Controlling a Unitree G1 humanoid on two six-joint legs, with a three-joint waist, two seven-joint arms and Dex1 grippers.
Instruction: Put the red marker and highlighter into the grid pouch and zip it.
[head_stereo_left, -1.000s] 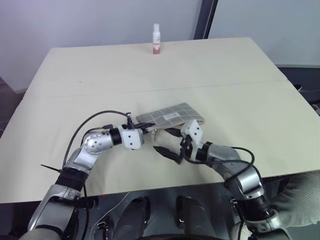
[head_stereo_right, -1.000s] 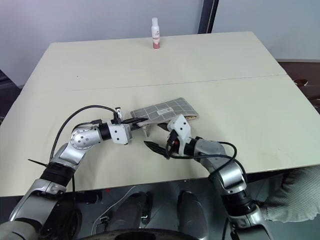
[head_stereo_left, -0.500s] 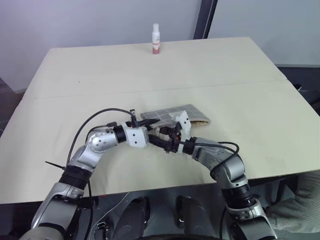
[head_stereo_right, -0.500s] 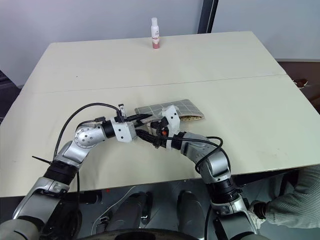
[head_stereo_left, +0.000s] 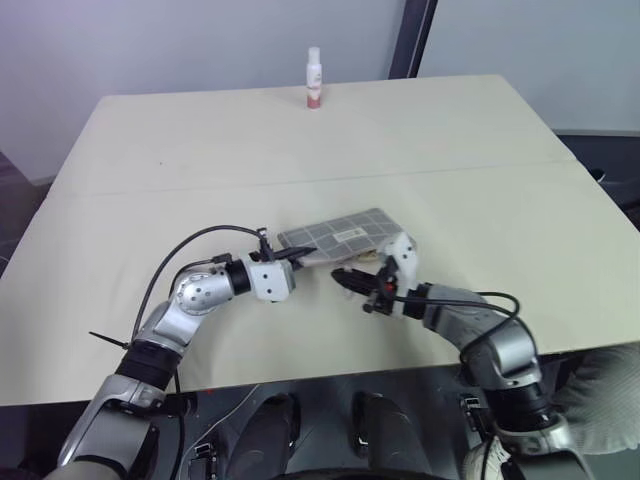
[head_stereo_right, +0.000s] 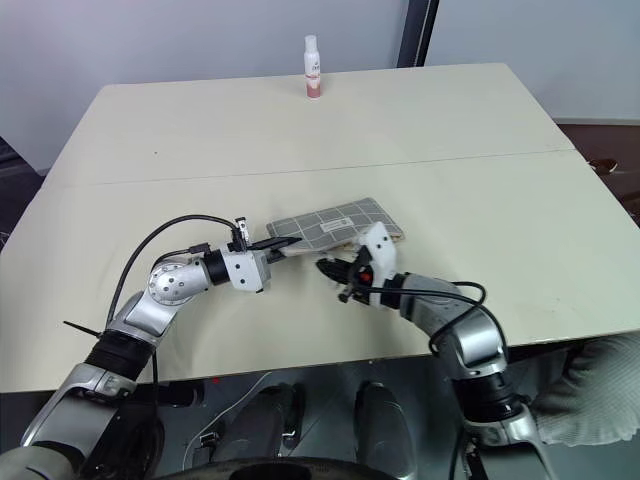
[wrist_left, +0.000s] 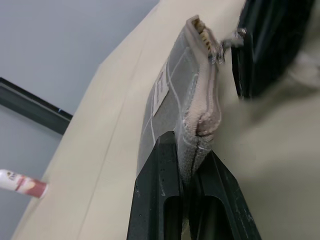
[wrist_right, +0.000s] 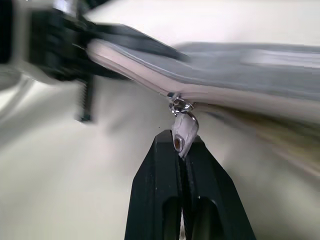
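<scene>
Loads of bare bench (head_stereo_left: 480, 130) all round, wide open to the far side and both flanks. Only a bottle (head_stereo_left: 313, 78) way off at the far edge. Tight in the middle though: pouch (head_stereo_left: 340, 237) pinched at one end by left gripper (head_stereo_left: 295, 255), right gripper (head_stereo_left: 345, 276) just beside.

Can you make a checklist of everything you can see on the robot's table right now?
Surface: beige table, a seam across it.
Job's things: grid pouch near the middle of the table, one end lifted; marker and highlighter nothing seen.
Clutter: small white-and-pink bottle upright at the far edge.
Grippers: left tool shut on the pouch's end; right tool shut on the zipper pull.
Cables: black cable looping over the left arm.
Surroundings: grey wall, dark post behind the table; grey sleeve at the right.
</scene>
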